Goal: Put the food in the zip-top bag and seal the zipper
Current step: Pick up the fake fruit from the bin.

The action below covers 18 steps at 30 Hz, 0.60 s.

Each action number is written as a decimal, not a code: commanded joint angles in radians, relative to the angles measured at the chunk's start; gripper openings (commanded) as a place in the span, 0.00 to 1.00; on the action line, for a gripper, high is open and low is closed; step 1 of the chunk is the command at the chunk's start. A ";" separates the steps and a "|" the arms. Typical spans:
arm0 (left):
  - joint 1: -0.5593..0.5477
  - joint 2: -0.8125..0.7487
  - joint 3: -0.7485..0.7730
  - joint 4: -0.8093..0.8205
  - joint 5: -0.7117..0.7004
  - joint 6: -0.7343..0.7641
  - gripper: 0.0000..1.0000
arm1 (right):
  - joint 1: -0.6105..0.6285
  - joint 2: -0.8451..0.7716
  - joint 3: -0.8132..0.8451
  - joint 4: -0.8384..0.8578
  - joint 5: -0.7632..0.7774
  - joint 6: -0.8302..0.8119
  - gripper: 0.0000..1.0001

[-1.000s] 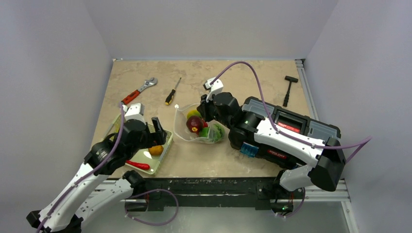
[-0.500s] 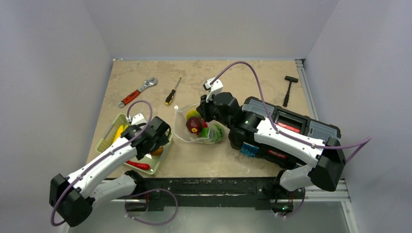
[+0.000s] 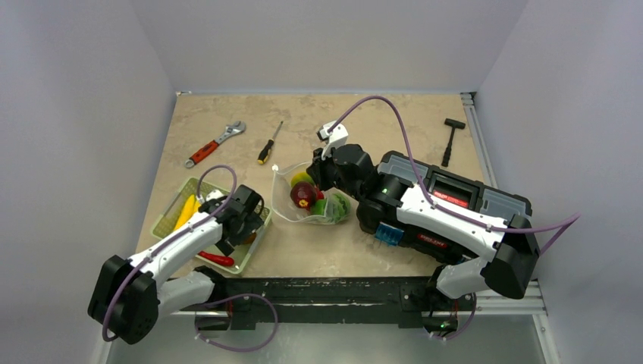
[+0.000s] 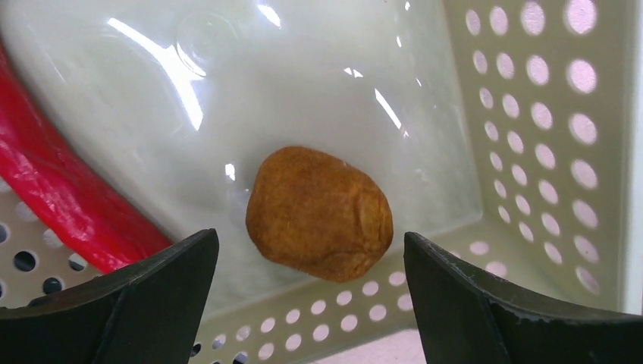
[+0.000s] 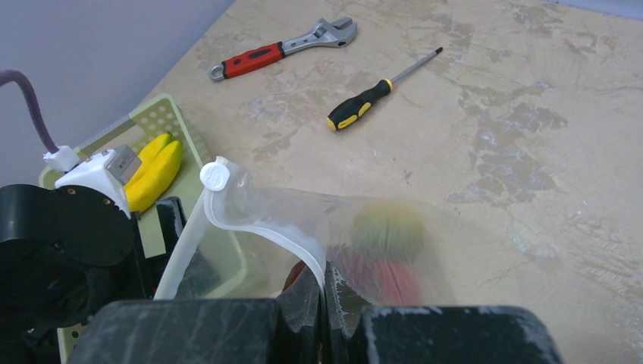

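The clear zip-top bag (image 3: 282, 199) lies mid-table, its mouth toward the basket, with dark maroon food (image 3: 302, 195) and green food (image 3: 337, 206) inside. My right gripper (image 5: 324, 292) is shut on the bag's zipper (image 5: 258, 227), lifting the upper edge. My left gripper (image 4: 311, 258) hangs open inside the pale green basket (image 4: 531, 152), its fingers on either side of an orange-brown food piece (image 4: 318, 214) without touching it. A long red chilli (image 4: 61, 197) lies at the left, and a yellow piece (image 5: 155, 173) rests at the basket's far end.
A red-handled wrench (image 3: 214, 142) and a black-and-yellow screwdriver (image 3: 268, 145) lie behind the basket and bag. A black hammer (image 3: 451, 136) is at the back right. A black toolbox (image 3: 455, 193) sits under the right arm.
My left arm has drawn back and lowered its gripper into the basket over the orange-brown piece. The right arm and the bag have not moved.
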<state>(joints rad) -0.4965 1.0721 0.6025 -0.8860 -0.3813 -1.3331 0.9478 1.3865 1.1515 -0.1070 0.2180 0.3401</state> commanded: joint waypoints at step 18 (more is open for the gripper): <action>0.021 -0.433 0.180 0.086 0.101 0.409 0.42 | -0.001 0.007 0.034 0.031 0.001 -0.001 0.00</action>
<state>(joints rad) -0.4797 0.7597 0.7345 -0.9298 -0.4133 -1.1576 0.9478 1.3880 1.1515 -0.1074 0.2176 0.3397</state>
